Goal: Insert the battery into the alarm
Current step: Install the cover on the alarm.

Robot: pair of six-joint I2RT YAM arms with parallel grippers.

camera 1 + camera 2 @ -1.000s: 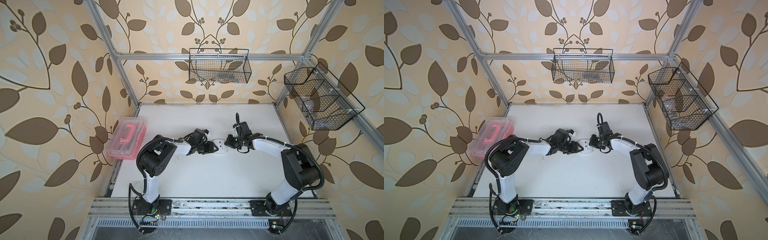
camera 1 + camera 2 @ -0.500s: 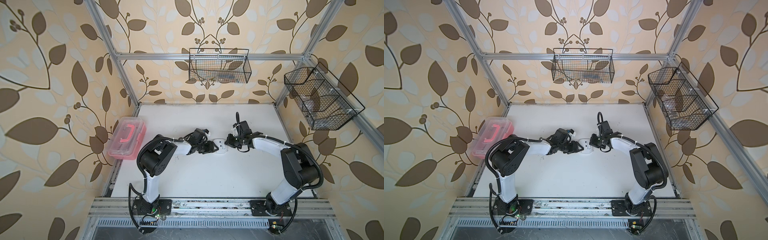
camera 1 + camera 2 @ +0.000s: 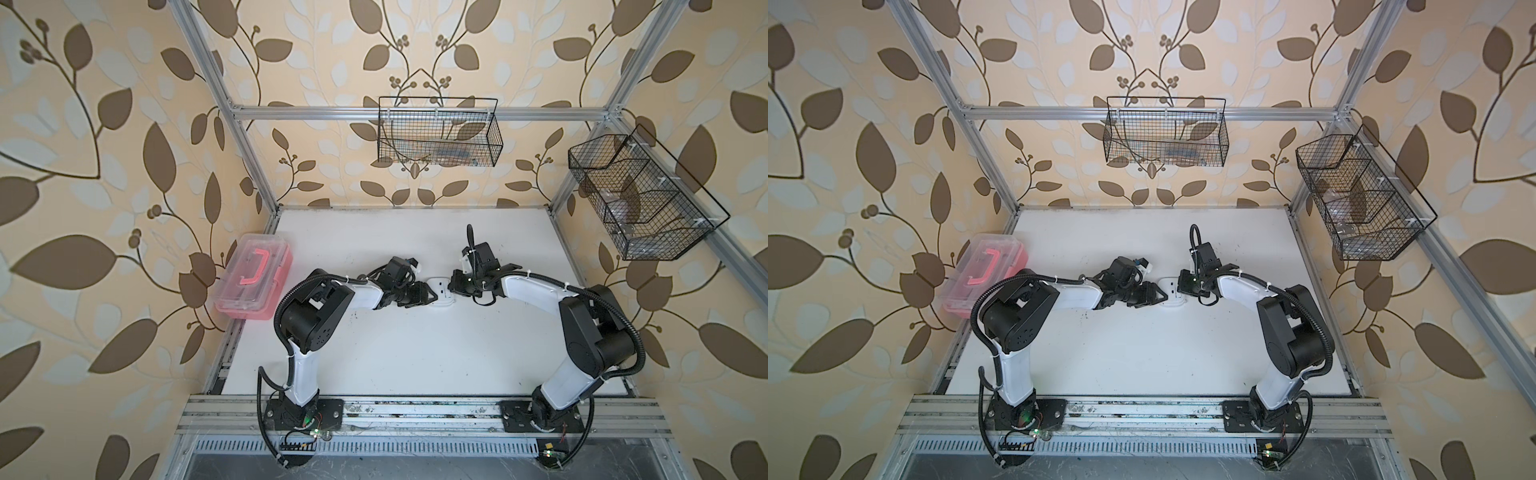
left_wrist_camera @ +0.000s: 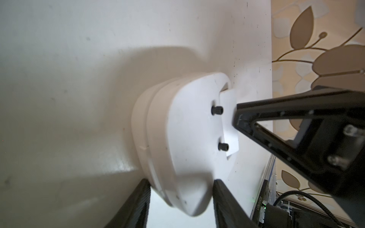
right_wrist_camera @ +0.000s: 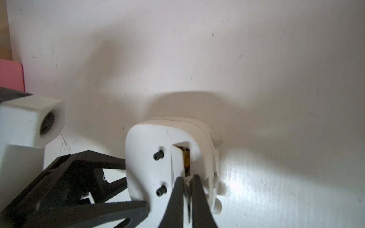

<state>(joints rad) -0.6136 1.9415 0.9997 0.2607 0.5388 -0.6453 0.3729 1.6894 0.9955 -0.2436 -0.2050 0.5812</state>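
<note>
The white alarm (image 3: 441, 291) (image 3: 1172, 293) lies flat mid-table, its plain back (image 4: 189, 126) with two black knobs facing both wrist cameras. My left gripper (image 4: 181, 182) (image 3: 432, 296) is shut on the alarm's left edge, one finger on its side and one on its back. The battery (image 5: 186, 158) shows only as a copper-gold sliver inside the open slot in the alarm's back. A thin white cover flap (image 5: 176, 159) (image 4: 229, 110) stands ajar over that slot. My right gripper (image 5: 187, 178) (image 3: 453, 286) has its tips pinched together on the flap's end.
A clear box with a pink handle (image 3: 253, 282) (image 3: 984, 278) sits at the table's left edge. Two wire baskets hang on the back wall (image 3: 438, 133) and the right wall (image 3: 640, 199). The two arms meet tip to tip at the alarm.
</note>
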